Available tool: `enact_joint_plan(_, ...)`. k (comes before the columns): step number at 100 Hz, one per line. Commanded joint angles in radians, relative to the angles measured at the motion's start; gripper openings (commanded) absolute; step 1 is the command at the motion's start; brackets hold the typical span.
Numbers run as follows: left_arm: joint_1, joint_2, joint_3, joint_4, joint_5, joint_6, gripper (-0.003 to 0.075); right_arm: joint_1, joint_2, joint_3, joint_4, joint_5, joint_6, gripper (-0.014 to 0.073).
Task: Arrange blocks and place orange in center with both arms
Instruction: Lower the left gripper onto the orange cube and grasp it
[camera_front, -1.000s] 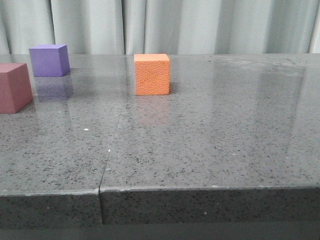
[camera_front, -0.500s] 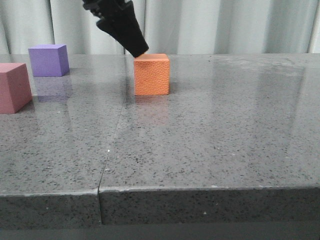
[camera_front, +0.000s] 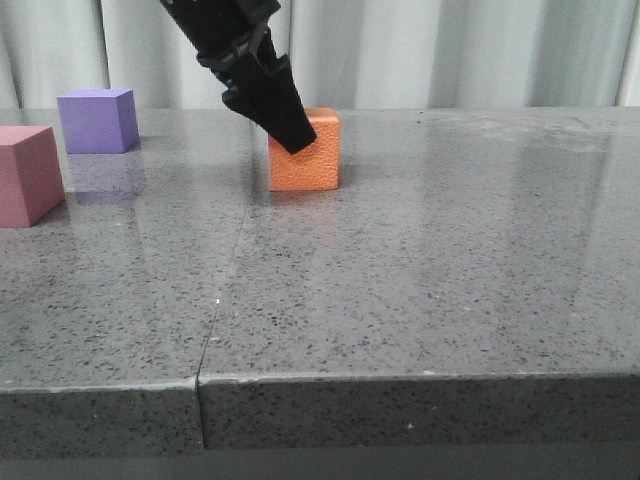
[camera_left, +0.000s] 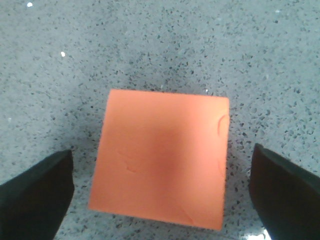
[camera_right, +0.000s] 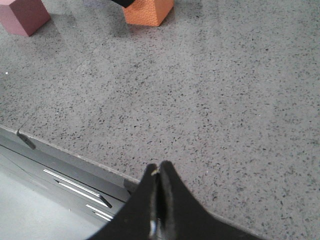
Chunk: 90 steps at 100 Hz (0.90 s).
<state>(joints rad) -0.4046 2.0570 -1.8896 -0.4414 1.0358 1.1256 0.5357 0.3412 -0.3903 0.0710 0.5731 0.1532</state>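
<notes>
The orange cube stands on the grey stone table, mid-back. My left gripper hangs over it, reaching down past its top front-left edge. In the left wrist view the orange cube lies between the two open fingers, clear of both. The purple cube stands at the back left, the pink-red cube at the left edge. My right gripper is shut and empty over the table's front edge. The right wrist view also shows the orange cube and the pink-red cube.
A seam runs across the table top from front to back, left of the middle. Pale curtains hang behind the table. The right wrist view shows a dark metal frame below the table's front edge.
My left gripper has come into view from above and lowered onto the orange cube. The cubes have not moved.
</notes>
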Motion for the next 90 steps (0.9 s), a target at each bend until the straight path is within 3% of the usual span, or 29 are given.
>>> enact_joint_plan(1, -0.012, -0.040, -0.032, -0.056, -0.020, 0.002, 0.0669, 0.000, 0.006, -0.024, -0.006, -0.066, -0.009, -0.0069)
enact_joint_plan(31, -0.012, -0.020, -0.032, -0.058, -0.007, 0.002, 0.0666, 0.000, 0.006, -0.024, -0.006, -0.066, -0.009, -0.0069)
enact_joint_plan(58, -0.012, -0.020, -0.032, -0.058, 0.000, 0.002, 0.0428, 0.000, 0.006, -0.024, -0.006, -0.066, -0.009, -0.0069)
enact_joint_plan(90, -0.012, -0.034, -0.065, -0.054, 0.011, -0.034, 0.0399, 0.000, 0.006, -0.024, -0.006, -0.066, -0.009, -0.0069)
